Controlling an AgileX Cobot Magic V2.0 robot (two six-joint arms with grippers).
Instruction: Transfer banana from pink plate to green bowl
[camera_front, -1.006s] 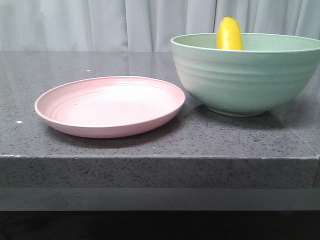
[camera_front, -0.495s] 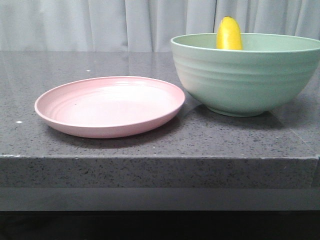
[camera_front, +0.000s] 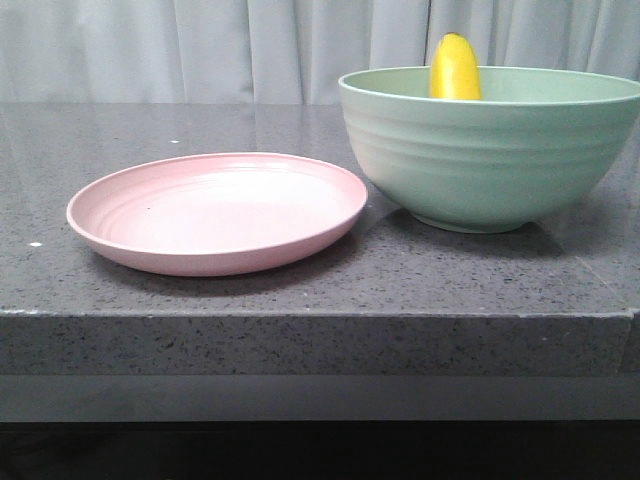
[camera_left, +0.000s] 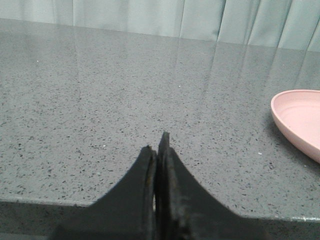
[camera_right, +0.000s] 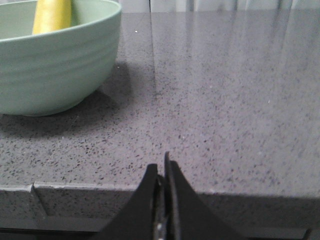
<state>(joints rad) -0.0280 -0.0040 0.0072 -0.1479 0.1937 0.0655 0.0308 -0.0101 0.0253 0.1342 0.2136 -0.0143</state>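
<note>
Banana (camera_front: 455, 66) stood inside the bowl (camera_front: 490, 150) at upper right of the front view, its tip above the rim; the plate (camera_front: 218, 210) at centre left lay bare. Both tools, left (camera_left: 157, 150) and right (camera_right: 161, 167), were closed on nothing at the surface (camera_front: 300, 300) edge, so holding clear seemed right; nothing obstructed.

— What is showing of the robot's body?
— Only fingertips. The left gripper (camera_left: 159, 150) is presenting two matte black fingers (camera_left: 142, 190) tapering to points.
— And the other?
— The right gripper (camera_right: 161, 167) is showing the same black, wedge-shaped fingers (camera_right: 180, 205), slightly scuffed.
</note>
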